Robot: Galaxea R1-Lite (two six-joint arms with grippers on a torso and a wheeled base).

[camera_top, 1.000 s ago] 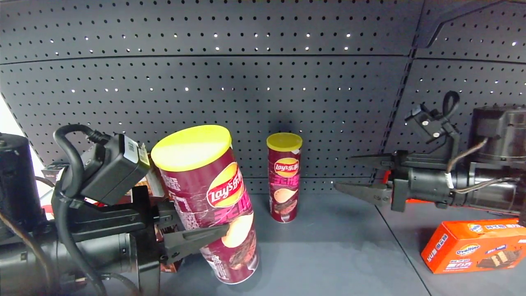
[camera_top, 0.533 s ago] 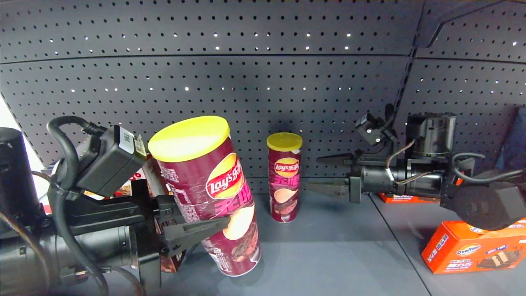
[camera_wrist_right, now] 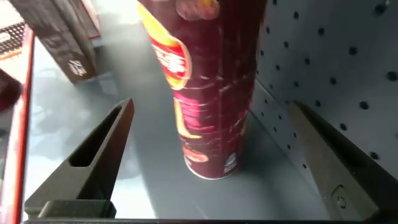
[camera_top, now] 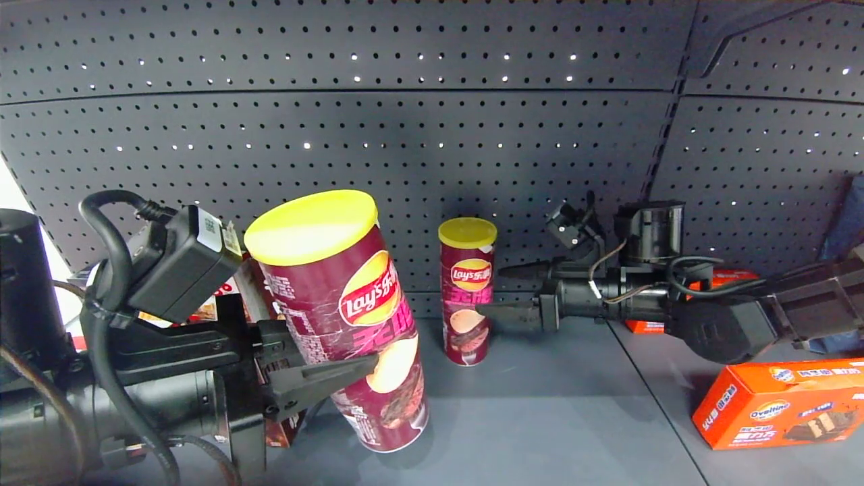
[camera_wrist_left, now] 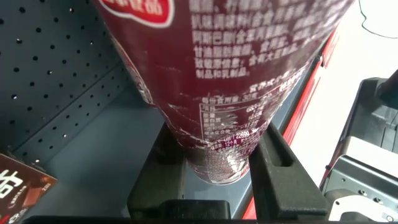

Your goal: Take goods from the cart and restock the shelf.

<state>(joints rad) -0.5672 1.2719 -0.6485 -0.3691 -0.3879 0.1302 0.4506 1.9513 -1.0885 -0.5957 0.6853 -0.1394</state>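
A large maroon chips can (camera_top: pixel 344 317) with a yellow lid leans tilted, its base above the grey shelf (camera_top: pixel 540 418). My left gripper (camera_top: pixel 341 361) is shut on its lower half; the left wrist view has the can (camera_wrist_left: pixel 236 93) clamped in that gripper (camera_wrist_left: pixel 217 168). A smaller matching can (camera_top: pixel 467 290) stands upright near the pegboard. My right gripper (camera_top: pixel 491 291) is open at that can's right side. Seen from the right wrist, the small can (camera_wrist_right: pixel 211 93) stands just ahead of the spread gripper (camera_wrist_right: pixel 211 106), one finger on each side, untouched.
An orange box (camera_top: pixel 776 405) lies at the front right of the shelf, and a red one (camera_top: pixel 648 326) sits behind my right arm. More boxes (camera_top: pixel 216 307) stand behind my left gripper. The pegboard wall (camera_top: pixel 405 135) closes the back.
My right arm has swung left along the shelf, bringing its open fingers up to the small can. The left gripper raised its can slightly, then held still.
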